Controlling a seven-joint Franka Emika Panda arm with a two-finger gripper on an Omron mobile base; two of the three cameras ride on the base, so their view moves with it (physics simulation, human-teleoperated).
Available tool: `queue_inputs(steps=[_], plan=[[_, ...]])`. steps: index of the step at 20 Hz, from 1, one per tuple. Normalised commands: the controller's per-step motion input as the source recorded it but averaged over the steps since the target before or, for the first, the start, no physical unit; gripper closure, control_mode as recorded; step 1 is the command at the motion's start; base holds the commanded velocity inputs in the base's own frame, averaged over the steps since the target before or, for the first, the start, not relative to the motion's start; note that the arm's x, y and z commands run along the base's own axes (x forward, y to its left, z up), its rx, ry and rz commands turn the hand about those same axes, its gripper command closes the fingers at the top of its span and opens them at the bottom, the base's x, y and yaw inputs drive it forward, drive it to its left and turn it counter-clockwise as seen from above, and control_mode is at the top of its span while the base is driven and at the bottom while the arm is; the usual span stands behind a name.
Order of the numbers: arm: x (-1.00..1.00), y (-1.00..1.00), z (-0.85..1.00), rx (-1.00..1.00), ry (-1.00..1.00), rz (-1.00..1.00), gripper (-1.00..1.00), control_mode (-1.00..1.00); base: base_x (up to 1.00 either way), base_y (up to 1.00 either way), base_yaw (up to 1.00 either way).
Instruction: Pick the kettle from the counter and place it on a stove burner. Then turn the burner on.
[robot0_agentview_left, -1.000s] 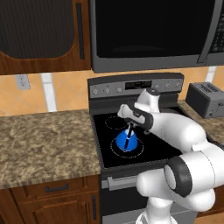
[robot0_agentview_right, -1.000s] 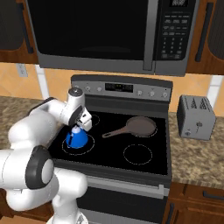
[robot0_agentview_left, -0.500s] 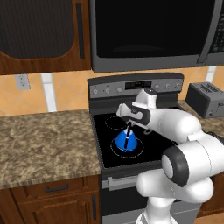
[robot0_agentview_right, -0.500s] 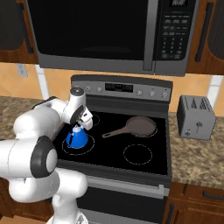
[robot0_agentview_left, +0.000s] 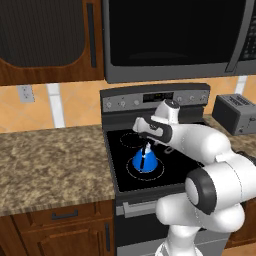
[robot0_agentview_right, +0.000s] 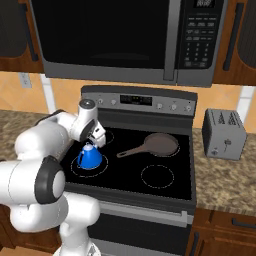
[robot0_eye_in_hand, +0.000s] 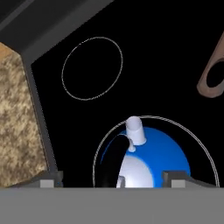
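We are viewing the kettle (robot0_agentview_left: 144, 161) sitting inside the stove burner (robot0_agentview_right: 74, 167) ring at the cooktop's front left corner. It is looking rigid, light and smooth; its thin handle is the hold point. Our jaws are hovering above, spread, pinching nothing.

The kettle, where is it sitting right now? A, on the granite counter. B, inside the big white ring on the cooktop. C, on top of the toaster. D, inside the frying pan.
B: the kettle stands on the black cooktop inside the large white-ringed burner, apart from the frying pan; the hand view shows that ring curving around the blue body.
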Motion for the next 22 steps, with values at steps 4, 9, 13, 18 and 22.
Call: queue_inputs(steps=[4,9,13,18,22], plan=[[0.00,0.20,0.32,-0.03,-0.19,0.00,-1.00,-1.00,0.00,0.00,0.00],[0.21,0.49,0.43,-0.13,-0.27,0.00,-1.00,-1.00,0.00,0.00,0.00],[0.48,0.34,0.37,-0.22,-0.31,0.02,-1.00,-1.00,0.00,0.00,0.00],[0.63,0.06,0.72,-0.22,-0.29,0.04,-1.00,-1.00,0.00,0.00,0.00],[0.88,0.08,0.43,-0.14,0.02,0.02,-1.00,-1.00,0.00,0.00,0.00]])
